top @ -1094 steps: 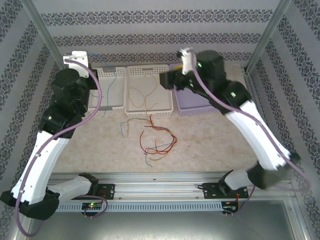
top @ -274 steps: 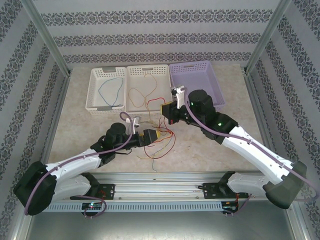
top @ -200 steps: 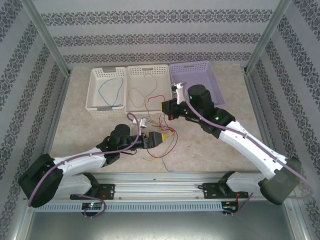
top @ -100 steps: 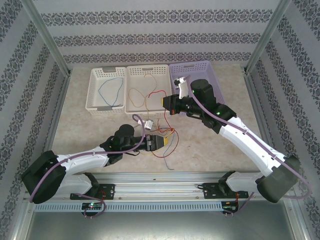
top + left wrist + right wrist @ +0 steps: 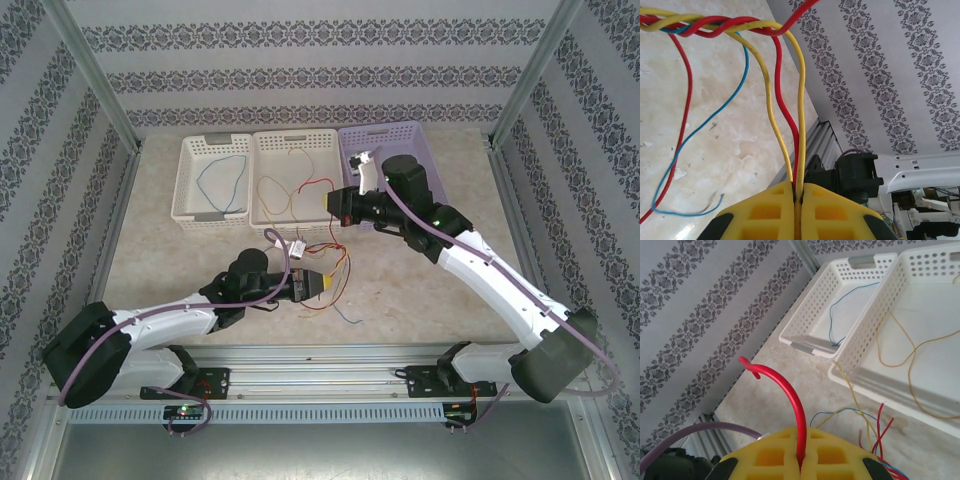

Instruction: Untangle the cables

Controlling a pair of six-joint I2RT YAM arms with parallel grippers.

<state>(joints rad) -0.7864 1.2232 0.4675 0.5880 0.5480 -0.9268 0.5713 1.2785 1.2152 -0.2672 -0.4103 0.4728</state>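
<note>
**Tangled Wires Stretched Between Two Clamped Grippers**

The cables (image 5: 330, 266) are pictured in a loose knot on the table (image 5: 170, 255), just in front of the middle white basket (image 5: 300, 137). The left gripper (image 5: 797, 192) is clenched on two yellow strands and a red one. These are seen rising from between its yellow pads (image 5: 765, 212) into a tight red, yellow and blue twist (image 5: 705, 26). The right gripper (image 5: 800, 460) is shut on a single red wire (image 5: 799, 425) and is held above the table near the lilac basket (image 5: 390, 130). A blue wire (image 5: 831, 322) is laid in the left white basket (image 5: 215, 137), and a yellow-orange wire (image 5: 914, 347) in the middle one.

The wires are judged to be very light and limp, yet springy enough that curls and twists are kept. Their smooth insulation is expected to slide through closed pads under a hard pull, and kinks are a risk. A hold on one strand alone, close to the twist, is judged best, so that a single colour can be drawn free.
</note>
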